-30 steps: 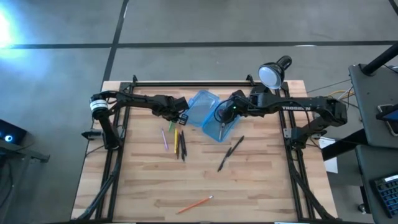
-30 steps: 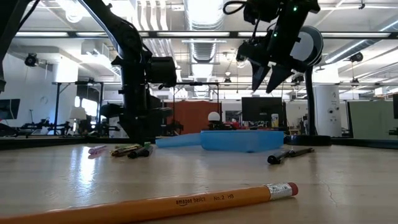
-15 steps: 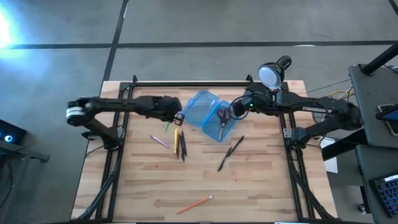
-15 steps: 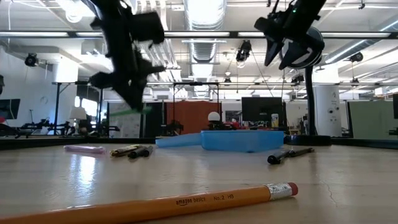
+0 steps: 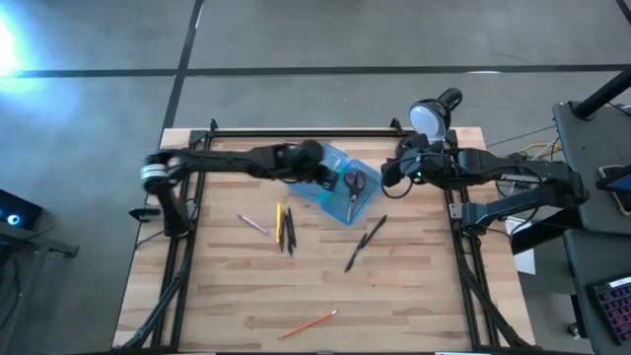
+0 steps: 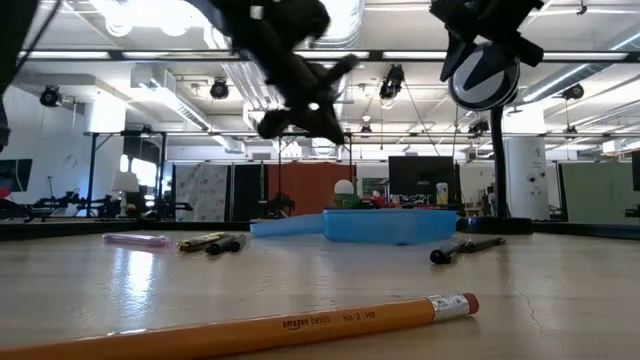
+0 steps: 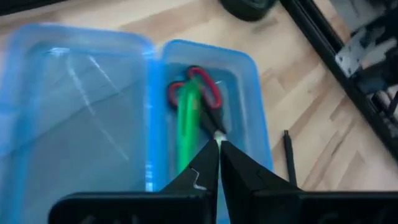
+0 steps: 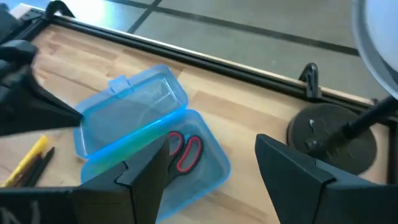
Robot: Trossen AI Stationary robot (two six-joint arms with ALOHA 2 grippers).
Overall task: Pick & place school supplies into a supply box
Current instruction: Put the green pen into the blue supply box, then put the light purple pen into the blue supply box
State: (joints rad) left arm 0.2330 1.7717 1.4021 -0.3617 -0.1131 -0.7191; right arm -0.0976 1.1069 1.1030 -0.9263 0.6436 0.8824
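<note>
Wood table (image 5: 414,296), frame ctr: left gripper (image 7: 217,147) pinches green pen (image 7: 188,127) over supply box (image 7: 81,93); light, stiff, slippery—grip mid-shaft. Right gripper (image 8: 211,162) spread.

Black desk lamp (image 5: 434,113) at table's (image 5: 414,296) far right corner, round head facing up; wooden tabletop.

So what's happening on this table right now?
Two arms are packing school supplies into an open blue supply box. The left claw hangs over the box, shut on a green pen, right above the half that already holds the red-handled scissors. The right claw is open and sits off to the box's side near the desk lamp. A pink pen, a cluster of yellow and dark pens, a black pen and an orange pencil lie on the table.
</note>
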